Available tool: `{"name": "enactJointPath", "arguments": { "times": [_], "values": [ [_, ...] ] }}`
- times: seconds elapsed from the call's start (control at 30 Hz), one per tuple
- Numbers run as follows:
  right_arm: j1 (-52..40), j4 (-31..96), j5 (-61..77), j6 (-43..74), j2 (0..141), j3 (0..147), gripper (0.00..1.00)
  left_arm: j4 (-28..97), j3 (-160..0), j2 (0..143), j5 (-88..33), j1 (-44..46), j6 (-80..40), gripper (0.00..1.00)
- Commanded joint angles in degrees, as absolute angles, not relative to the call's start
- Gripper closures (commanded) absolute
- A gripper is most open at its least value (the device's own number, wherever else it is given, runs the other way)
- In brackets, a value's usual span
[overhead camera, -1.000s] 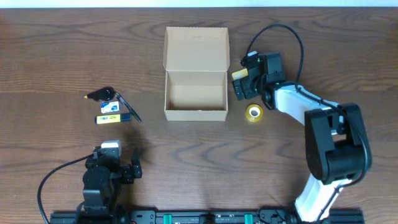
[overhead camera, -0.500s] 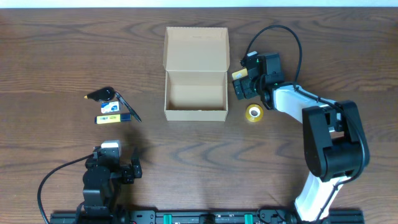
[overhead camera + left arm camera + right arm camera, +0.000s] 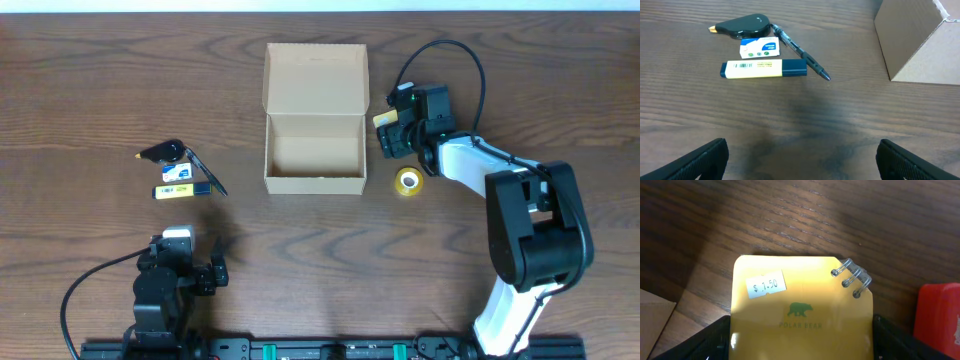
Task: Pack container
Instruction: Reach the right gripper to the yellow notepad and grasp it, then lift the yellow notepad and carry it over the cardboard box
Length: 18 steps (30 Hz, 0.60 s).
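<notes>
One open cardboard box (image 3: pixel 314 183) stands centrally. Left of it lie one highlighter (image 3: pixel 763 69), one pen (image 3: pixel 800 52), one eraser (image 3: pixel 759 47) with unreadable print, and one black dispenser (image 3: pixel 745 25). On the right are one tape roll (image 3: pixel 407 181), one yellow notepad (image 3: pixel 802 300) marked "POLAR BEAR" and "$ 1.50", and one red thing (image 3: pixel 940 320), cut off. The left gripper (image 3: pixel 802 152) has its fingers spread. The right gripper (image 3: pixel 801 337) grips the notepad.

The table (image 3: pixel 90 90) is dark grained wood, the container (image 3: pixel 314 75) matt cardboard. The notepad (image 3: pixel 802 330) cover is glossy, its rings (image 3: pixel 852 278) metal.
</notes>
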<state>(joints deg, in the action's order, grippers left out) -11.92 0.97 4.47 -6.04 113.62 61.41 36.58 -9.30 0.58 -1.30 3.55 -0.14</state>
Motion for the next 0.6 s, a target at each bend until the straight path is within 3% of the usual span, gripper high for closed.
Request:
{"name": "enactJointPath", "arguments": {
  "times": [0.0,0.1,0.2,0.4,0.57],
  "values": [
    [-12.45,1.04,4.56,-3.44,114.13,62.26,0.43,36.69,-8.88,0.21,-1.04,3.79,0.21,0.05],
    [-12.45,0.99,4.54,-0.62,112.68,62.26,0.48,36.69,-8.88,0.21,-1.04,3.79,0.19,0.05],
    [-12.40,1.06,4.51,0.40,109.71,62.26,0.64,36.69,-8.88,0.21,-1.04,3.79,0.19,0.05],
    [-12.40,1.78,4.49,0.38,101.93,62.26,0.73,36.69,-8.88,0.21,-1.04,3.79,0.19,0.05],
    [-12.40,4.97,4.47,0.38,94.19,62.26,0.73,36.69,-8.88,0.21,-1.04,3.79,0.19,0.05]
  ]
}}
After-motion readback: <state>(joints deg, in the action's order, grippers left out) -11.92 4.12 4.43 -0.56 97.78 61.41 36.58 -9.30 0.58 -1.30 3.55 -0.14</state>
